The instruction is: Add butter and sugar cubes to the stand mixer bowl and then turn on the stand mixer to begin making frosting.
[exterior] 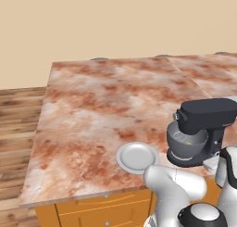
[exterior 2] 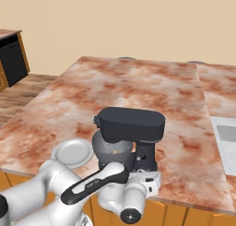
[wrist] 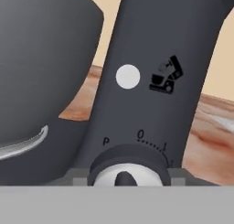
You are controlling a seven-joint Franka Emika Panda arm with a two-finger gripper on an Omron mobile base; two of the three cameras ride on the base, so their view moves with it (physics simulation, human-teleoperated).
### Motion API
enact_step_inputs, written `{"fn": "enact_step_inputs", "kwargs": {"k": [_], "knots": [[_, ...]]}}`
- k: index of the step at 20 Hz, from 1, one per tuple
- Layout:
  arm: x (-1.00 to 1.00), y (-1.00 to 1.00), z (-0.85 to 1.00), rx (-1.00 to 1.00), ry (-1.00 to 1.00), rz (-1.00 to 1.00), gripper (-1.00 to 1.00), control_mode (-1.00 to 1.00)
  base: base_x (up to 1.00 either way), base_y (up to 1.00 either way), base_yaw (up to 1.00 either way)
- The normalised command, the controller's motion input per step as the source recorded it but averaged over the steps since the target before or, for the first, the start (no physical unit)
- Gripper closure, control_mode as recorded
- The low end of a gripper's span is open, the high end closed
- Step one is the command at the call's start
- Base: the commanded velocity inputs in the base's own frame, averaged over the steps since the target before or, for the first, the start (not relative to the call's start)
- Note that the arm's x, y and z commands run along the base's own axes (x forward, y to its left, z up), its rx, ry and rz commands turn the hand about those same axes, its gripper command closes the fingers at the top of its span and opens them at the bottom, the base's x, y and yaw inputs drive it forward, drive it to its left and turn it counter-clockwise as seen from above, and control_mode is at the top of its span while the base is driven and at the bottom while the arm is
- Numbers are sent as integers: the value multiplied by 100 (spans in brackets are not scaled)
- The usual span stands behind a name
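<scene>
Left to right: plate [exterior: 137, 157] bare, butter [exterior: 188, 143] in stand mixer bowl [exterior: 186, 142], stand mixer [exterior 2: 131, 135] knob [wrist: 128, 173] between my half-spread gripper [wrist: 128, 178] fingers, pinching nothing I can see; off-centre twist could slip off.

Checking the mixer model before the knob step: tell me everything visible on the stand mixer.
The stand mixer is matte black: flat base, upright column, boxy head lowered over the grey metal bowl seated on its base, with something small and yellow inside. It stands upright near the front edge of the reddish marble counter, beside the plate. In the hand view the column shows a white round button, a small mixer icon, and a dial marked P, 0, 1. The robot's hand sits close at the column side; contact can't be confirmed.
</scene>
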Motion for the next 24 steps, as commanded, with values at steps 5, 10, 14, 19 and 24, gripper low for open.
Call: {"fn": "enact_step_inputs", "kwargs": {"k": [5,10,14,19,24], "knots": [[-18,0,-2,30,0,-6,100,-100,0,0,0],[-19,-2,0,32,0,-3,100,-100,0,0,0],[-17,-1,0,32,0,0,100,-100,0,0,0],[-10,0,0,31,0,-5,100,-100,0,0,0],[-10,0,0,31,1,-7,100,-100,0,0,0]]}}
